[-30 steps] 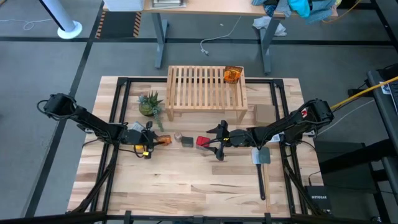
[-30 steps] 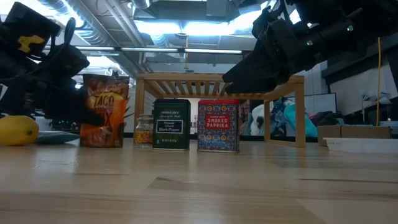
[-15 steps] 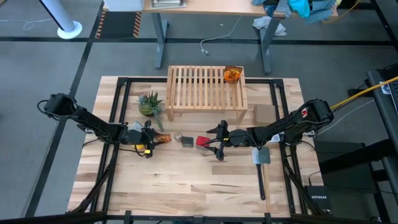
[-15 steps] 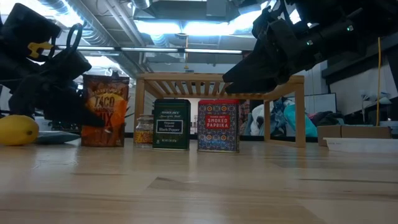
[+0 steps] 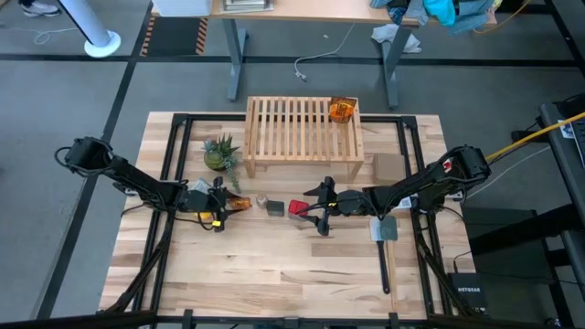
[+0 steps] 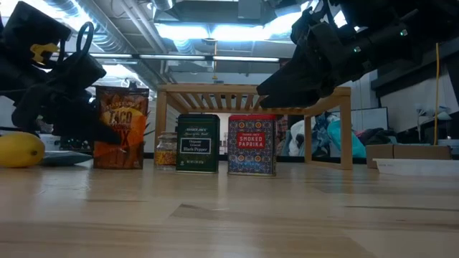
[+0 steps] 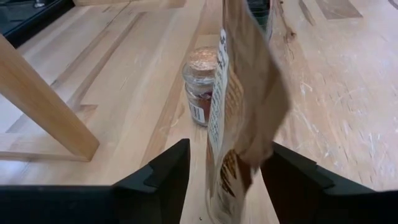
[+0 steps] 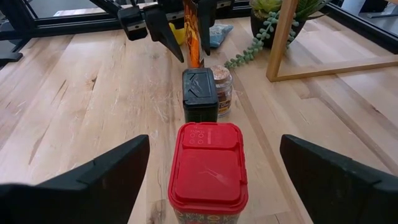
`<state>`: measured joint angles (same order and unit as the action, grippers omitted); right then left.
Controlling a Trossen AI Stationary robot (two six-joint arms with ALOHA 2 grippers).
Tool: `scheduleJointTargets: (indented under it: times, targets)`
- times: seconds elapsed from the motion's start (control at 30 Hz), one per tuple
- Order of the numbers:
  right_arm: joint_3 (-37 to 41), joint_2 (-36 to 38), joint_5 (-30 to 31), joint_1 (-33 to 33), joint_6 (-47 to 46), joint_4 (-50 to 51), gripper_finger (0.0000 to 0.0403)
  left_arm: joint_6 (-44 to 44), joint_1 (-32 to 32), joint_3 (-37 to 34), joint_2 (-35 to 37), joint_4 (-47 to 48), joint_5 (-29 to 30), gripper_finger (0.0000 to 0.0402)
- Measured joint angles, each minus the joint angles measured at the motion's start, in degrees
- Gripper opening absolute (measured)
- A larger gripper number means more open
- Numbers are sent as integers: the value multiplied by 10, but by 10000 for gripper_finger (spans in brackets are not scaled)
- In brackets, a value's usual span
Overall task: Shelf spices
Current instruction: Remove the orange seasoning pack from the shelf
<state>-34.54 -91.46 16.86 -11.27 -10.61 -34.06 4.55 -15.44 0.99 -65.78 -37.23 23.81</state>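
An orange packet (image 7: 239, 106) stands upright on the table between the fingers of my open left gripper (image 7: 224, 180). Beside it, in a row, stand a tiny clear jar (image 5: 261, 200), a dark grey box (image 5: 275, 206) and a red tin (image 8: 208, 168). My right gripper (image 8: 214, 140) is open, its fingers wide on either side of the red tin and clear of it. The light-wood shelf (image 5: 302, 128) stands behind the row, with a second orange packet (image 5: 342, 110) on its slatted top at the far right corner.
A small potted plant (image 5: 220, 152) stands by the shelf's left leg. A yellow round toy (image 6: 20, 149) lies at the left behind my left gripper. A flat grey tool (image 5: 384, 228) lies under the right arm. The near half of the table (image 5: 274, 274) is mostly bare wood.
My left gripper has opened and let go of the orange packet, which stays standing where it was. Neither arm has shifted its place.
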Motion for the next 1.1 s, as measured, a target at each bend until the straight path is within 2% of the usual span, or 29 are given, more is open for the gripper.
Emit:
scheduleJointTargets:
  times: [0.4,0.73,1.1]
  targets:
    - [0,0,0,0,0,0,367,-10,0,1,13,0,22,182]
    - [0,0,0,0,0,0,367,-12,0,1,87,1,33,182]
    - [0,0,0,0,0,0,367,-62,0,1,180,1,33,182]
